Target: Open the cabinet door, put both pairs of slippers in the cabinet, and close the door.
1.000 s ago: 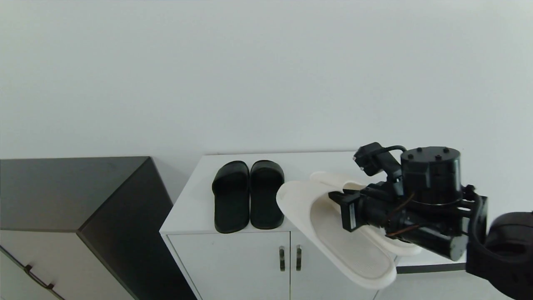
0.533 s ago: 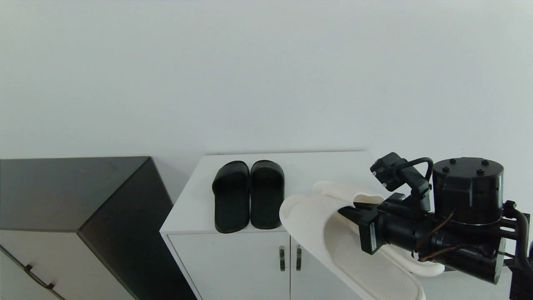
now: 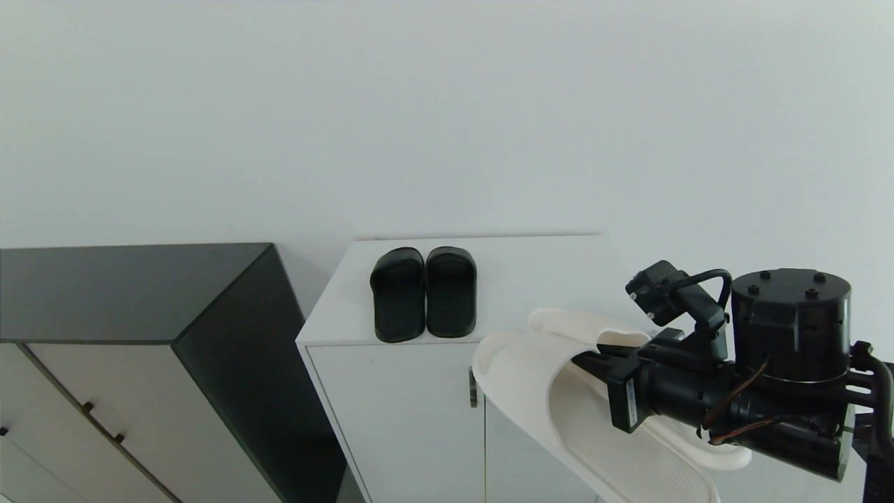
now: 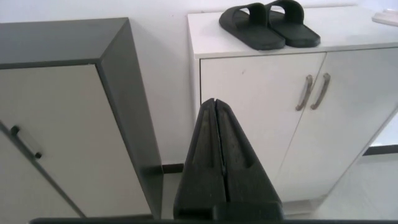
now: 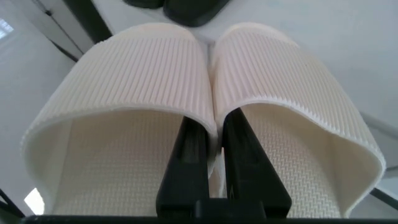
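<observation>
Right gripper (image 5: 214, 134) pinches the white slippers (image 3: 552, 391) by their inner straps, in front of the shut doors (image 4: 261, 118) of the cabinet (image 3: 559, 272), with the black slippers (image 3: 424, 292) on top; left gripper (image 4: 216, 109), closed and empty, faces the upright handles (image 4: 304, 93), so judged the free arm for opening.

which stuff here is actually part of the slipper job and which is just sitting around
Job: cream ribbed slippers clamped in the right gripper; black slide slippers on the white two-door cabinet, doors shut.
Lying about: dark grey cabinet with pale doors beside it.
</observation>
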`<state>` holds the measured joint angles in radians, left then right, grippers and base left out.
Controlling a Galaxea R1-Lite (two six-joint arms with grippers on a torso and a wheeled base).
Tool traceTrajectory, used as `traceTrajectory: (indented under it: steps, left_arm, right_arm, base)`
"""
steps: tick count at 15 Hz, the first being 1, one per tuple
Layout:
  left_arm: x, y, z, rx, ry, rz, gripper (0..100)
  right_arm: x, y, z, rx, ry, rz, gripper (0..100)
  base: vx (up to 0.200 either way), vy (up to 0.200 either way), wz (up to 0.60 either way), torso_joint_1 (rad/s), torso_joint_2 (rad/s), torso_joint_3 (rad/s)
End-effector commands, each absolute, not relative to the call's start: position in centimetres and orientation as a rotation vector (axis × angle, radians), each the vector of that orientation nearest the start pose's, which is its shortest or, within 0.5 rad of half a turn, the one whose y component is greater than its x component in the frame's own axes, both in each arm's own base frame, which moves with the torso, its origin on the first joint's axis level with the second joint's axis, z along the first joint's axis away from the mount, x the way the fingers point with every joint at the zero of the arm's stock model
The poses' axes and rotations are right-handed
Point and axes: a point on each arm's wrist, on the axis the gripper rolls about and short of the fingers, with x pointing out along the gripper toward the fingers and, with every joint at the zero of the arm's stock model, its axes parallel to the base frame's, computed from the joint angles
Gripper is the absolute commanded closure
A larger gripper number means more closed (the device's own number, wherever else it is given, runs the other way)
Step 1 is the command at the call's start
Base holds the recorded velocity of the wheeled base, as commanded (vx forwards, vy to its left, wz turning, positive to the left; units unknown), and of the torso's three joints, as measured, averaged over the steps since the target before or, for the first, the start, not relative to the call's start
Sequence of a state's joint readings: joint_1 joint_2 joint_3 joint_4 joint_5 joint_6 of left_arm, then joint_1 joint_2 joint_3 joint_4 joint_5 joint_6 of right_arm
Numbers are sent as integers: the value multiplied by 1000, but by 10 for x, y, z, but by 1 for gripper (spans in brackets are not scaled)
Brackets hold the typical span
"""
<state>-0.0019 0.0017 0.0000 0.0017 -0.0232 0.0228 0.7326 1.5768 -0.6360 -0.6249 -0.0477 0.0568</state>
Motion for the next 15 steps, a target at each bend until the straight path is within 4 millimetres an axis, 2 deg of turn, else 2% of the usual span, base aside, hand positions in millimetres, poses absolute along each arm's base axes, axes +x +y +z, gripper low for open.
traceTrajectory:
  steps: [1, 8, 15]
  left_arm:
    - [-23, 0, 75, 23, 4, -25, 100]
    - [-23, -1, 75, 18, 4, -23, 100]
    - [-23, -1, 75, 17, 4, -26, 100]
  right_arm:
    - [195, 175, 170, -70, 321, 671, 100]
    - [189, 170, 173, -65, 310, 676, 100]
    - [186, 167, 164, -81, 343, 677, 100]
  base:
    - [0, 0, 0, 0, 0, 0]
    - [0, 0, 0, 0, 0, 0]
    - [0, 0, 0, 0, 0, 0]
